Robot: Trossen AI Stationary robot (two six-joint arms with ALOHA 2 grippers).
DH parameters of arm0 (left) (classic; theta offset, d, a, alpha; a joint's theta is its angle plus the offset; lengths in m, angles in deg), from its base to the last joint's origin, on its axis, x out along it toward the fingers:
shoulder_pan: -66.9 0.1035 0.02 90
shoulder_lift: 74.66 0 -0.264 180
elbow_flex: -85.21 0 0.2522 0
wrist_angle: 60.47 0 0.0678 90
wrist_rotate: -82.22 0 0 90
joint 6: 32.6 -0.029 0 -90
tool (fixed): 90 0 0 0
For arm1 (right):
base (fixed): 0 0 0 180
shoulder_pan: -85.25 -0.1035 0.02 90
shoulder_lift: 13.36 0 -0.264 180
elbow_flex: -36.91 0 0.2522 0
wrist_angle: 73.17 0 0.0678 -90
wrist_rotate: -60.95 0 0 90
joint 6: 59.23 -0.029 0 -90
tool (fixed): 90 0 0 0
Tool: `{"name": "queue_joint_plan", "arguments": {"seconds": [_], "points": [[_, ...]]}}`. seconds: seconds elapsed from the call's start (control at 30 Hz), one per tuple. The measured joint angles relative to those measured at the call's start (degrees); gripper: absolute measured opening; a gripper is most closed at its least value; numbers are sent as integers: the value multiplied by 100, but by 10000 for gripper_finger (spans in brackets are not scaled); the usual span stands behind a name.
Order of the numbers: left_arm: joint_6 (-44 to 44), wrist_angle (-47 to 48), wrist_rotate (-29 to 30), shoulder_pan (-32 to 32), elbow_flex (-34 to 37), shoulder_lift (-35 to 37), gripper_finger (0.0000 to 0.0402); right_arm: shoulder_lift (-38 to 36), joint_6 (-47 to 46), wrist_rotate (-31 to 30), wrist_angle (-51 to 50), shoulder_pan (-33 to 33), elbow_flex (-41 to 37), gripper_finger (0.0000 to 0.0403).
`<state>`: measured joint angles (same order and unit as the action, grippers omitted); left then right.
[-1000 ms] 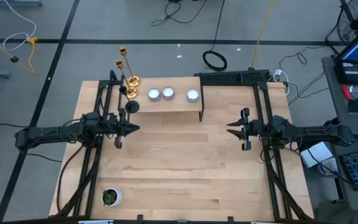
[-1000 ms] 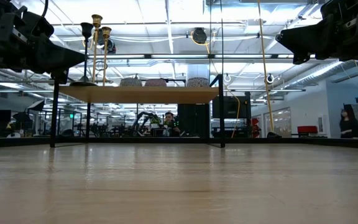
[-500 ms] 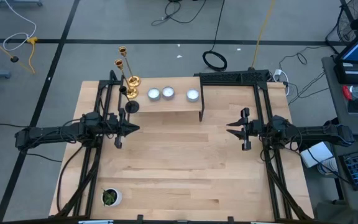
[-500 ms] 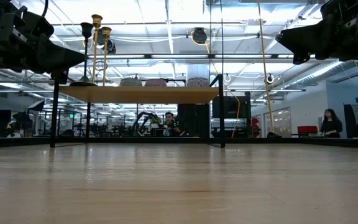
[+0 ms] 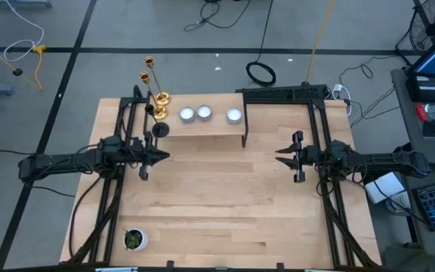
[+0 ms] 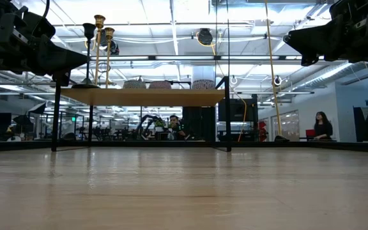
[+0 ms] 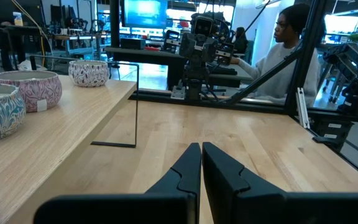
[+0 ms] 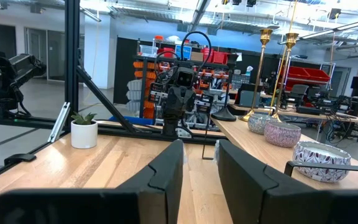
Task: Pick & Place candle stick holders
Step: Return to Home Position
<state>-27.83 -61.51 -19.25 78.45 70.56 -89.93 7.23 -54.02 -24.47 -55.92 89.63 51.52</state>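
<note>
The two slim shiny gold candlesticks, the shorter black candlestick and three small round white-silver tealight cups stand on the raised wooden shelf at 11 to 12 o'clock on the table. The gold ones look stiff, slick and tippy, so a low pinch on the stem seems safest. The left claw, at 9 o'clock, is pressed together and the right claw, at 3 o'clock, slightly spread, both holding nothing. Only the wrist views show the cups' patterned sides, which from above read as plain pale discs.

My arms stretch level inward, facing each other. The left gripper is closed. The right gripper stands slightly parted.
</note>
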Motion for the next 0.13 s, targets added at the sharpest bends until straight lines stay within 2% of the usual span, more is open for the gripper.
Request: {"name": "queue_joint_plan", "arguments": {"seconds": [0.13], "points": [[0,2,0,0,0,0,19,0,1,0,1,0,1,98]]}}
